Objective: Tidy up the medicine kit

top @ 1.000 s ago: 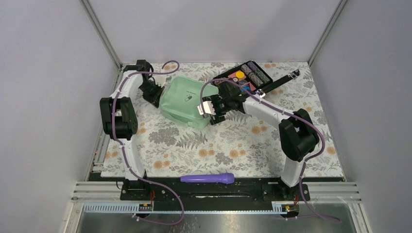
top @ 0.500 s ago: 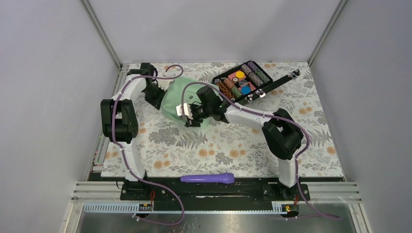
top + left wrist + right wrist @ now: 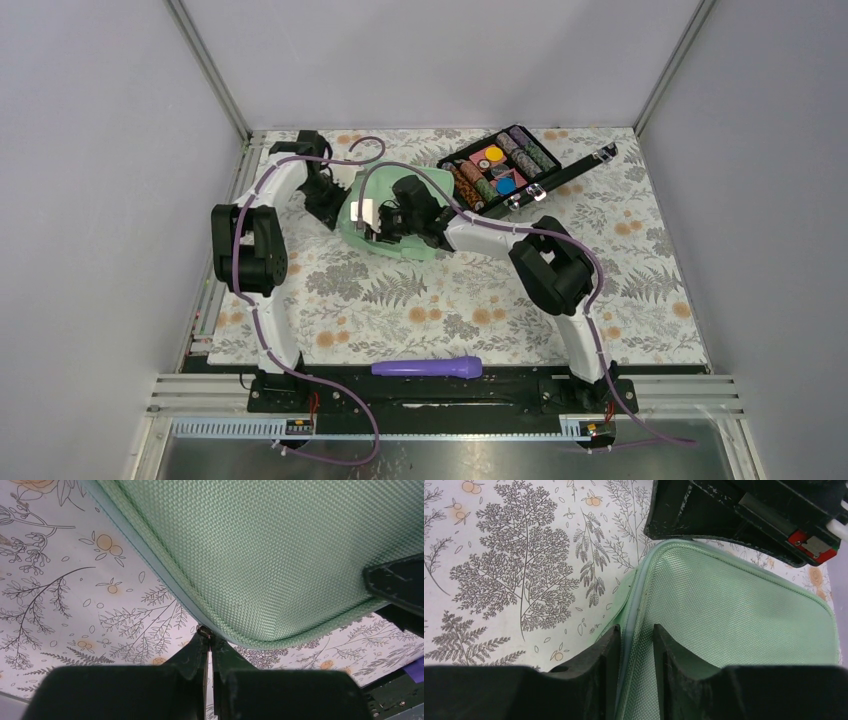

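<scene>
The medicine kit (image 3: 402, 249) is a mint-green woven case lying at the back left of the table, mostly covered by both arms. My left gripper (image 3: 334, 208) is at its left corner. In the left wrist view its fingertips (image 3: 209, 636) are pressed together on a small metal zipper pull at the rim of the kit (image 3: 280, 555). My right gripper (image 3: 383, 228) reaches across the kit from the right. Its fingers (image 3: 635, 635) straddle the pale zipper seam along the edge of the kit (image 3: 734, 610), one finger outside the rim and one on the lid.
An open black case (image 3: 500, 165) of colourful rolls and discs stands at the back right of the kit. A purple cylinder (image 3: 427, 367) lies on the rail at the near edge. The left arm's black body (image 3: 744, 515) sits just beyond the kit's far corner.
My right arm has swung left across the kit and its jaws have narrowed onto the kit's left edge. The left gripper stayed shut and shifted slightly toward the front right.
</scene>
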Controlling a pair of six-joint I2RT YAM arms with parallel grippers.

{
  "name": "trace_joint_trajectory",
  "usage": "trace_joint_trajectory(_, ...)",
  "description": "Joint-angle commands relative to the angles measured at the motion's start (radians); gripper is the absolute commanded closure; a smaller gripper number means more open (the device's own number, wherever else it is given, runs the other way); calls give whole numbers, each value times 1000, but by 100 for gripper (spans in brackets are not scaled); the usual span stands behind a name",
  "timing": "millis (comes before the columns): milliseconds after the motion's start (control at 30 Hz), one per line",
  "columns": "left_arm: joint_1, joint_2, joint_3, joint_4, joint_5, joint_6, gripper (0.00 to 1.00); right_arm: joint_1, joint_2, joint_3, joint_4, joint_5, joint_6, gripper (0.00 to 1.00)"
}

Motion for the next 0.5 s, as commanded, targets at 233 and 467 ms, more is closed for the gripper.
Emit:
trace_joint_trajectory(233,-6,-187,-113,-234,229,-34,100,-1,86,106,102,141,36,99)
trace_joint_trajectory(467,-21,-172,-130,-261,539,-74,100,-4,91,110,94,124,13,100)
